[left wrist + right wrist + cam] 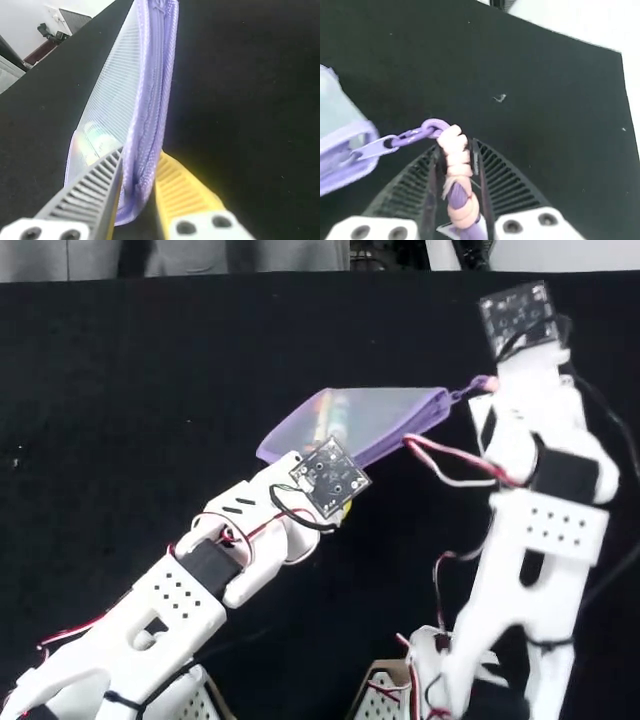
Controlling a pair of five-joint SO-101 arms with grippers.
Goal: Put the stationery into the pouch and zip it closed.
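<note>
A translucent purple pouch (372,420) is held above the black table, with coloured stationery showing faintly through its wall (92,137). My left gripper (137,185) is shut on the pouch's end (150,125), one grey finger and one yellow finger pinching the zipper edge. In the high view this gripper (330,480) sits at the pouch's near left corner. My right gripper (455,170) is shut on the pink and purple braided zipper pull (456,165), which a purple chain links to the slider (367,147). From above, that gripper (490,390) is at the pouch's right end.
The black table (150,390) stretches wide to the left and behind the pouch. Red and white cables (455,465) hang from the right arm close to the pouch's right end. The table's far edge has grey and white things beyond it.
</note>
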